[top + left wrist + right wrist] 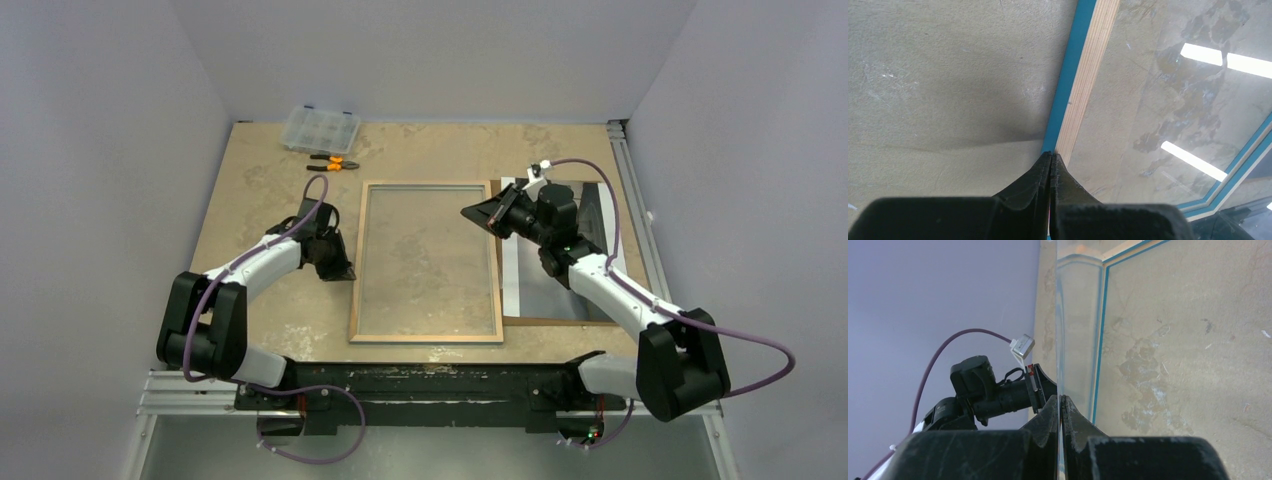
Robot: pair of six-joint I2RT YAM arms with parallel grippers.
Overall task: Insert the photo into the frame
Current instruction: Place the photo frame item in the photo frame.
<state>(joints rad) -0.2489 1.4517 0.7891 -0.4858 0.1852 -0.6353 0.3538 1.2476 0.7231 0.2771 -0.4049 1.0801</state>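
On the beige surface (260, 200) between grey walls (100, 150) I see the frame (427, 340) wood-side up, with the photo (555, 290) just right of it. The left claw (349, 274) is together at its rail, and the right claw (470, 212) seems clamped on a clear pane (1075, 340).

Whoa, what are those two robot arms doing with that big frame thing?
They are getting the frame ready for a picture. It lies wood side up in the middle of the table. The left pincer is shut, with its tips against the frame's left edge. The right pincer is shut on the edge of a clear pane at the frame's right side. The photo lies on a brown board to the right, not in the frame yet.
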